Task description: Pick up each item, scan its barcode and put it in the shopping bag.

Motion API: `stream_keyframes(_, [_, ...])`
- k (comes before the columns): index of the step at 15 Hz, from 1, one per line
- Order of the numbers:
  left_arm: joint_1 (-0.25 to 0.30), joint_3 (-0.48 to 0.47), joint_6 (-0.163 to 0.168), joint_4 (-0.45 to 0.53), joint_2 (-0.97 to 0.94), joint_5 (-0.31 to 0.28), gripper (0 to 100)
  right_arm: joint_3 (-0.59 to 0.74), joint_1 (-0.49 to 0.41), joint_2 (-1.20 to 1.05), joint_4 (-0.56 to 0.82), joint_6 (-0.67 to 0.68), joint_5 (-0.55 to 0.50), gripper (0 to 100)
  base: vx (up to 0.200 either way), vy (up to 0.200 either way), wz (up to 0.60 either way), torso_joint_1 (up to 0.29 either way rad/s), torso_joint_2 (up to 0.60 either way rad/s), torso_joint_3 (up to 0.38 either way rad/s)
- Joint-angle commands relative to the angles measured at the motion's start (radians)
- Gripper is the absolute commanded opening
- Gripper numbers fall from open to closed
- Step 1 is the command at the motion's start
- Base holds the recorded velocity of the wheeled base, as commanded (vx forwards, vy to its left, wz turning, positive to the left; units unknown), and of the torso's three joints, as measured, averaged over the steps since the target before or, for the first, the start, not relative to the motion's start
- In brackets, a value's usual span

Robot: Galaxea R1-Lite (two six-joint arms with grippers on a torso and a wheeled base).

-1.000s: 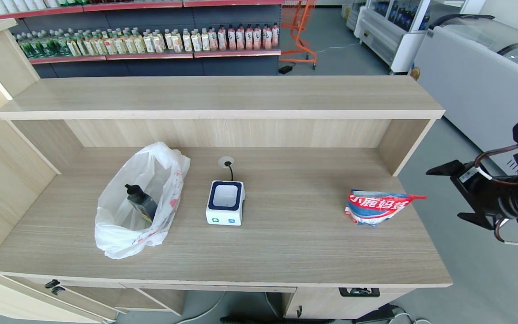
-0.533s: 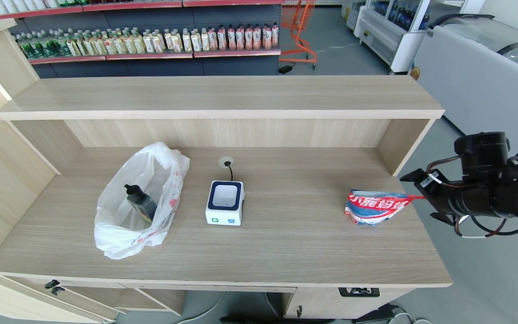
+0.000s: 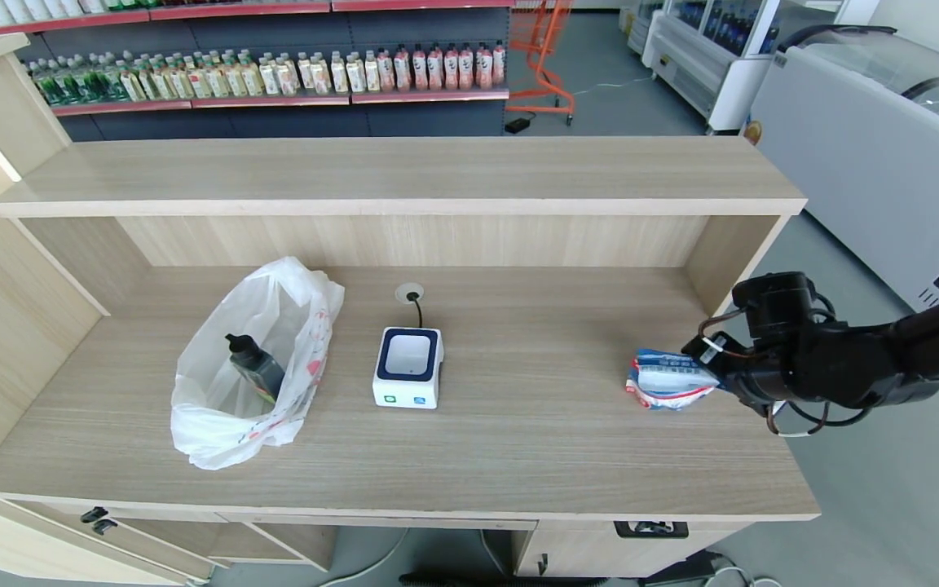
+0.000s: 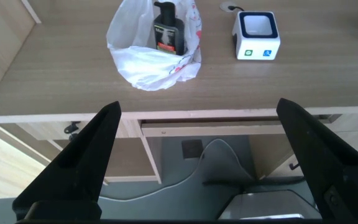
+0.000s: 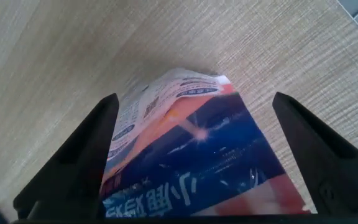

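One soft pouch [image 3: 667, 380] lies on the counter [image 3: 535, 440], well right of the one scanner [image 3: 408, 367]. The right hand [image 5: 196, 99] straddles it, fingers apart, not clamped. The pouch looks light, floppy and slick, so gripping near its stiffer sealed edge seems best. Left of the scanner, one bag [image 3: 217, 424] holds one bottle [image 3: 253, 367]. The left hand [image 4: 197, 155] is spread wide.

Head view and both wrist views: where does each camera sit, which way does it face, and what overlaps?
Head view: on the head, looking forward and down at the counter; the right gripper is at the pouch.
Left wrist view: off the counter's near edge, facing the shopping bag, bottle and scanner; left gripper open.
Right wrist view: close above the pouch, open fingers either side.
Shared: head and left wrist views show shopping bag, bottle, scanner.
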Motion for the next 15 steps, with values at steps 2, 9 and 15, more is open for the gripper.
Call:
stream_keyframes(2, [0.0, 0.0, -0.002, 0.0, 0.002, 0.0, 100, -0.01, 0.006, 0.064, -0.031, -0.033, -0.002, 0, 0.0, 0.0, 0.0, 0.0, 0.0, 0.0])
stream_keyframes(9, [0.0, 0.0, 0.0, 0.0, 0.0, 0.0, 100, -0.007, 0.006, -0.02, -0.086, -0.251, -0.002, 0, 0.0, 0.0, 0.0, 0.0, 0.0, 0.0])
stream_keyframes(15, [0.0, 0.0, 0.0, 0.0, 0.002, 0.002, 100, 0.168, -0.046, -0.383, -0.327, -0.38, 0.805, 0, 0.0, 0.0, 0.0, 0.0, 0.0, 0.0])
